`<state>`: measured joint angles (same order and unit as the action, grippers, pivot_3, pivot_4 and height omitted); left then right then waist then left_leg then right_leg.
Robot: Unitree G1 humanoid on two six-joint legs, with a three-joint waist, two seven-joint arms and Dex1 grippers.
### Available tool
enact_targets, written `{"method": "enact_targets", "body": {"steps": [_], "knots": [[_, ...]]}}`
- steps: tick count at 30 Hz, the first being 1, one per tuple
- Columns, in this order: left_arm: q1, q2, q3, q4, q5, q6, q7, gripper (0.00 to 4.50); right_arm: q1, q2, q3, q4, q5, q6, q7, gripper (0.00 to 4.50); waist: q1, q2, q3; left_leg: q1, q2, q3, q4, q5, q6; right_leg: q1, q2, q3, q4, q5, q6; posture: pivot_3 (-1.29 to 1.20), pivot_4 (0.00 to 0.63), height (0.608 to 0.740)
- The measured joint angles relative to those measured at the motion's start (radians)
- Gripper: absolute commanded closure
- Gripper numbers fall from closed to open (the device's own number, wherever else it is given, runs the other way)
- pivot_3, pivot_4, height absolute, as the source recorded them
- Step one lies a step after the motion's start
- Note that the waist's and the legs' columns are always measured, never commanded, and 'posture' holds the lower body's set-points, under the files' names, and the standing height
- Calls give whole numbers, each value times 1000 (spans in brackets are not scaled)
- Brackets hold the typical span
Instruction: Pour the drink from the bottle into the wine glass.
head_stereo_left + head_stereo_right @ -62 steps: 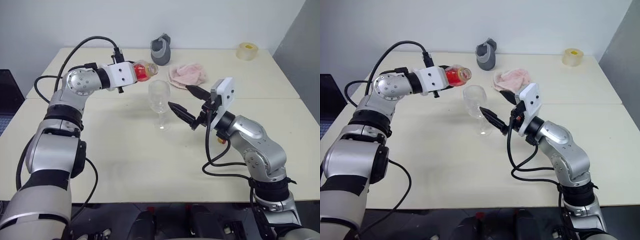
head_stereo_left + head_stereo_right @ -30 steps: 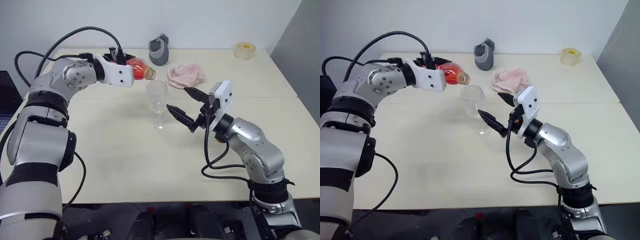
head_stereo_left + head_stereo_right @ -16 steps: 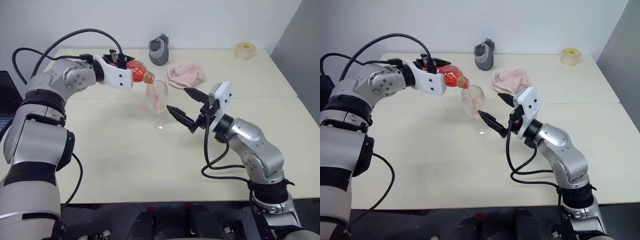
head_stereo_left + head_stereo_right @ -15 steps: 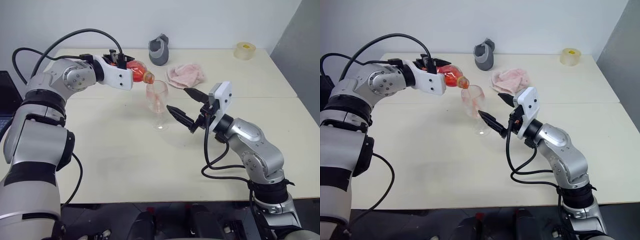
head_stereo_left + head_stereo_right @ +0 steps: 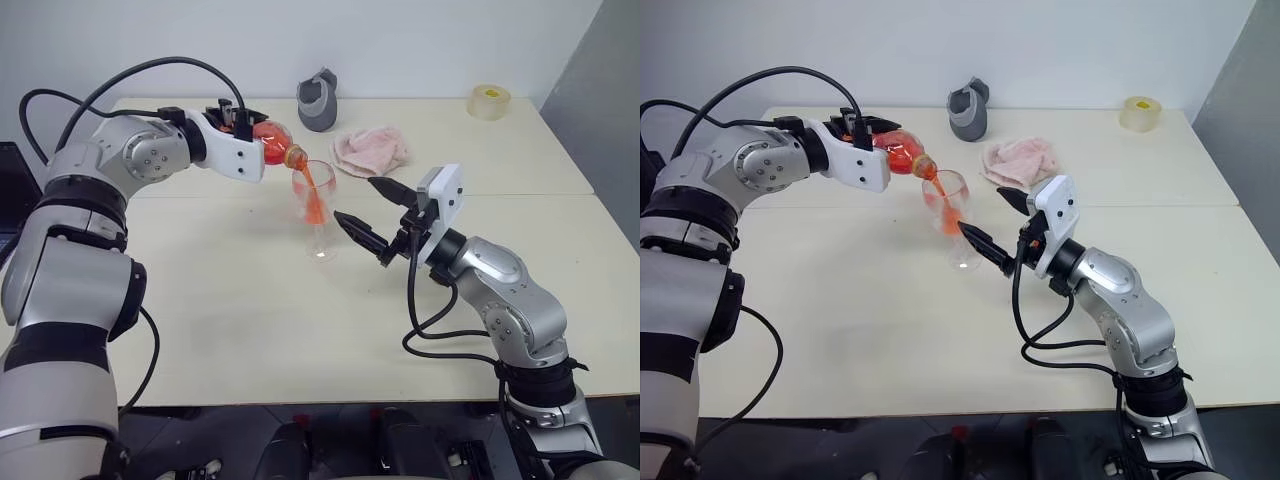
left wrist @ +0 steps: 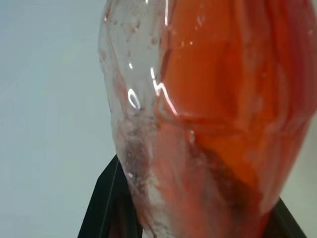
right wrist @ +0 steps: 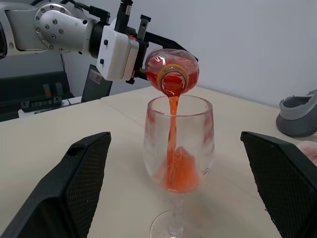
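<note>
My left gripper (image 5: 252,128) is shut on the bottle (image 5: 272,140), which is tipped with its orange-ringed mouth just over the rim of the wine glass (image 5: 317,205). A thin stream of the red drink (image 7: 172,124) runs from the bottle (image 7: 171,72) into the bowl, where a red pool (image 7: 179,174) lies at the bottom. The glass stands upright on the cream table (image 5: 250,320). My right gripper (image 5: 370,210) is open, just right of the glass and not touching it. In the left wrist view the bottle (image 6: 208,99) sits between the black fingers (image 6: 106,208).
A pink cloth (image 5: 372,148) lies just behind my right gripper. A grey holder (image 5: 320,98) stands at the back of the table, and a tape roll (image 5: 492,100) sits at the back right corner. A seam (image 5: 560,196) crosses the tabletop.
The bottle has tipped further over the glass and the drink now streams out. Red liquid has gathered in the bowl. My right gripper has kept still.
</note>
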<state>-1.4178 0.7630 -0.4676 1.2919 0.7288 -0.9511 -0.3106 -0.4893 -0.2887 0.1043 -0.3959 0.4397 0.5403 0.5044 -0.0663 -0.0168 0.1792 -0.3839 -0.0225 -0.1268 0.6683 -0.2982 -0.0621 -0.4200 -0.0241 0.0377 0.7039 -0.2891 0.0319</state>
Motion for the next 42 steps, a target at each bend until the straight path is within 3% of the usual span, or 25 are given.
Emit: {"method": "enact_targets", "body": {"steps": [42], "knots": [[-75,18,-88,15,113,4,143,2980,30,-1,7,-2,-23,-5,15,0,-1,0,0,0,0,1,2,0,0,0,0,1,3,0,0,0,150,740]]}}
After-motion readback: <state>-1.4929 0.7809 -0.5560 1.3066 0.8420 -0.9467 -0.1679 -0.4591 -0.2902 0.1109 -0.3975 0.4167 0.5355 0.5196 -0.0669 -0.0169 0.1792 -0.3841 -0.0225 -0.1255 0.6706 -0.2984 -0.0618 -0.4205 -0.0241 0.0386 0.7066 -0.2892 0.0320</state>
